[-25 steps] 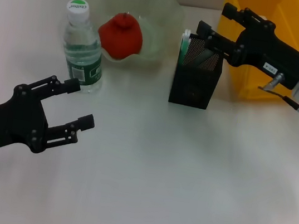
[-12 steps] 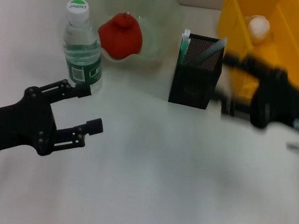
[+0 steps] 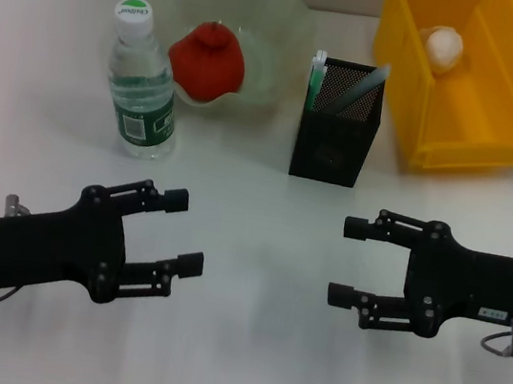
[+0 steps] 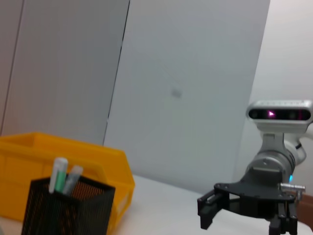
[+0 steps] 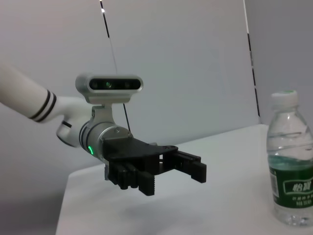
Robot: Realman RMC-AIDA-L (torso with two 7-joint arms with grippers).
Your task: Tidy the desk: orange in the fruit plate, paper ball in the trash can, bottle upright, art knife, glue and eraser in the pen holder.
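The orange (image 3: 209,57) lies in the glass fruit plate (image 3: 272,21) at the back. The water bottle (image 3: 142,83) stands upright left of the plate and also shows in the right wrist view (image 5: 291,159). The black mesh pen holder (image 3: 336,131) holds a green-white stick and a grey tool; the left wrist view (image 4: 68,208) shows it too. The paper ball (image 3: 444,46) lies in the yellow bin (image 3: 458,135). My left gripper (image 3: 185,231) is open and empty above the front left table. My right gripper (image 3: 344,261) is open and empty at the front right, facing it.
The white table (image 3: 243,345) stretches between and in front of the grippers. The bin stands right of the pen holder at the back right. The right gripper (image 4: 208,211) shows in the left wrist view, the left gripper (image 5: 173,178) in the right wrist view.
My right arm has drawn back from above the pen holder and bin to the front right of the table. My left gripper has moved a little right and toward the middle.
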